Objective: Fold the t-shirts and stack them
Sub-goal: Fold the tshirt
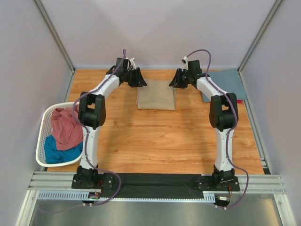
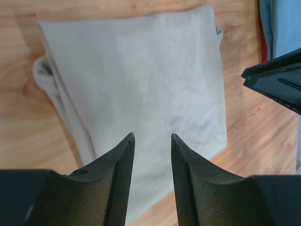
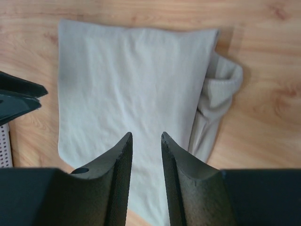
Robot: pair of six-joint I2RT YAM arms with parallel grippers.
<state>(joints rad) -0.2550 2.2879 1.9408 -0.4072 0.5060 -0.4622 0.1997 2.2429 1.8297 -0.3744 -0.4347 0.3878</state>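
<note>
Two pincers are mine, and both hang over the far part of the wooden table (image 1: 160,136), one at each side of the tan t-shirt (image 1: 156,94). My left pincer (image 1: 140,83) stands partly open. In its wrist view the fingertips are apart and bare, with flat tan cloth showing through the gap and nothing caught between them. My right pincer (image 1: 172,84) stands open a little narrower, and it too holds nothing.

The tan t-shirt lies folded into a neat upright rectangle, apart from the other shirts. Its top face (image 2: 141,80) is smooth and pale, with only faint soft ripples. The edges run straight, though the left and right sides are not clean: rumpled cloth (image 3: 225,82) bulges out from under the fold at each and rests on the wood. No neck label shows on the upper face.

At the far right corner of the table a slate-blue t-shirt (image 1: 225,79) lies folded, with a sliver of red cloth (image 1: 241,100) showing beneath its near edge. On the left edge of the table sits a white slatted basket (image 1: 42,127) holding a crumpled pink t-shirt (image 1: 66,127) on top of a teal t-shirt (image 1: 59,153).
</note>
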